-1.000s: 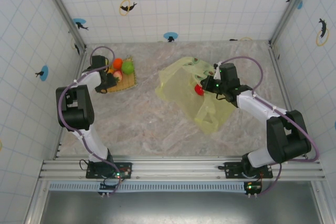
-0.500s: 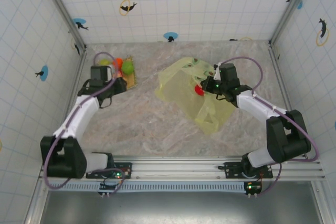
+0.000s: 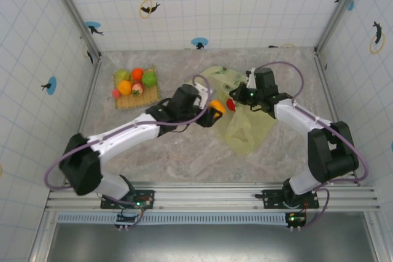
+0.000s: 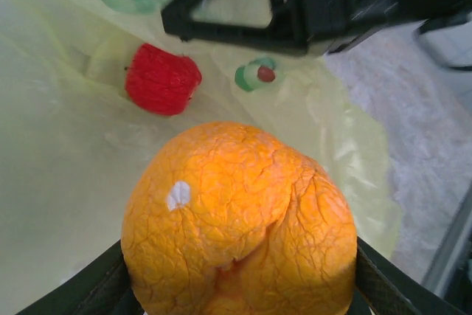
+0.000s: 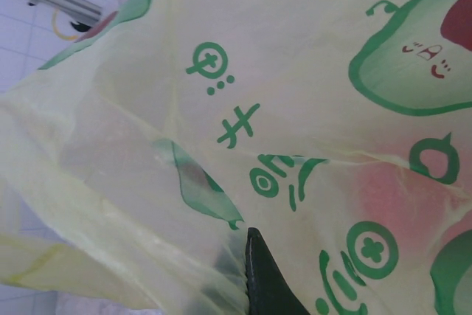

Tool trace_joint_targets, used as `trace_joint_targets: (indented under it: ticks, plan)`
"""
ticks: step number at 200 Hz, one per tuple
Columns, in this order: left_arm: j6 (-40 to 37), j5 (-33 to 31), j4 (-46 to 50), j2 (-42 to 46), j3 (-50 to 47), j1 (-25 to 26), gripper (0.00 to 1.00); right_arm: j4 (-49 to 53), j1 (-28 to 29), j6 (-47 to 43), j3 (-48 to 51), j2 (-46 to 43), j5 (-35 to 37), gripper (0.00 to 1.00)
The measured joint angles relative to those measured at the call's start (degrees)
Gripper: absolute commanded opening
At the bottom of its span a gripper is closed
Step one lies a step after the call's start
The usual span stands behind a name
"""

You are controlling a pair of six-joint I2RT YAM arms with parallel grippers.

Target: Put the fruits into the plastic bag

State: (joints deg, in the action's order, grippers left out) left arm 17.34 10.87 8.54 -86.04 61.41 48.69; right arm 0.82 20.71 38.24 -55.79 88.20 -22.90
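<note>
An orange fruit [image 4: 237,220] is held between the left gripper's [image 3: 215,109] jaws at the nine o'clock edge of the plastic bag [image 3: 249,128]. The bag's rim is pinched by the closed right gripper [image 3: 241,96]. A red fruit [image 4: 162,79] is seen inside the bag. The other fruits [image 3: 125,87] are gathered on the woven mat [image 3: 147,98] at ten o'clock on the table [image 3: 166,151].

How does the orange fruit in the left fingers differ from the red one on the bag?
The wrinkled orange toy fruit is clamped between the fingers of the left gripper; the small red toy fruit lies loose on the translucent yellow-green plastic bag. The orange skin is crackled, the red finely ridged. Both are roundish.
</note>
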Motion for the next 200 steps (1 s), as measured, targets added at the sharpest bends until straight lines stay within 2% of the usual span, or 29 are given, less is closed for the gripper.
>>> trace_joint_targets:
  ticks: [56, 122, 170, 200]
  plan:
    - [0.4, -11.8, -9.9, -12.9, 0.5, -0.2, 0.57, 0.3, -3.2, 2.6, -0.5, -0.4, -4.0, 0.00]
    - [-3.6, -28.8, -23.3, -26.6, 3.3, -0.7, 0.60, -0.4, -3.3, 5.8, -0.4, -0.9, -6.3, 0.00]
    - [-5.4, -31.7, -32.1, -34.3, 7.4, -1.5, 0.66, -0.4, -3.3, 5.6, -0.4, -0.8, -6.5, 0.00]
    - [-6.0, -30.6, -36.1, -35.8, 8.0, -1.5, 0.79, -0.3, -3.3, 5.2, -0.4, -0.7, -6.5, 0.00]
